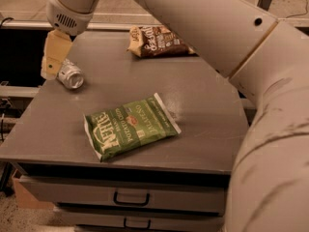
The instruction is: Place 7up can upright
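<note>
The 7up can [71, 75] lies on its side near the left edge of the grey table [203, 115], its shiny metal end facing the camera. My gripper [52, 67] hangs from the arm at the upper left, its tan fingers [54, 56] right over the can's far left part and partly hiding it. I cannot see whether the gripper touches the can.
A flat green chip bag [129, 125] lies in the middle front of the table. A brown snack bag [157, 40] lies at the back. My big white arm [251, 81] fills the right side. Drawers [130, 197] sit under the tabletop.
</note>
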`<state>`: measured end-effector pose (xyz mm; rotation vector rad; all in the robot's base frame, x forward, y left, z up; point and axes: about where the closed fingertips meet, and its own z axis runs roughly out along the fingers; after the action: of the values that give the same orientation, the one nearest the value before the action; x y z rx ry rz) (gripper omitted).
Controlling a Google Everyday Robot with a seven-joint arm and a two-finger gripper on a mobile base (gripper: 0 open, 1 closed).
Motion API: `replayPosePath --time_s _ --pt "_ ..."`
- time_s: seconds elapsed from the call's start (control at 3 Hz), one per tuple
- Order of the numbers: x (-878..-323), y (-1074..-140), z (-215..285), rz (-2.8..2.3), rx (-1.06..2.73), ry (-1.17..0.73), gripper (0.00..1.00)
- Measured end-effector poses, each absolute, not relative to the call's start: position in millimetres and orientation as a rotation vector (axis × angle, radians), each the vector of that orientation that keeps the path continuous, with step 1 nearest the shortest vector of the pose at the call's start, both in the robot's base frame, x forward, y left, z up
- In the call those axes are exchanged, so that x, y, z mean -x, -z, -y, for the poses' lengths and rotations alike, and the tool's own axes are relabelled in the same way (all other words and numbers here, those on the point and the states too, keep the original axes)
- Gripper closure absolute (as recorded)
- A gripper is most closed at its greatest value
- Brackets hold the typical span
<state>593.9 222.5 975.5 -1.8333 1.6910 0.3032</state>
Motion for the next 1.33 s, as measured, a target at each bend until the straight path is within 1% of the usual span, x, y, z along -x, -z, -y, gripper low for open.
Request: replayPosePath --time_s 0.33,0.67,1.33 --pt "-593.8 -975.2 -221.8 -1.692 1.833 -0.302 0.00" --pt "-606.7 -964.5 -237.5 -1.735 1.762 -0.309 0.00" --pt "-666.2 -913.0 -292.1 -1.958 1.565 -0.332 0.00"
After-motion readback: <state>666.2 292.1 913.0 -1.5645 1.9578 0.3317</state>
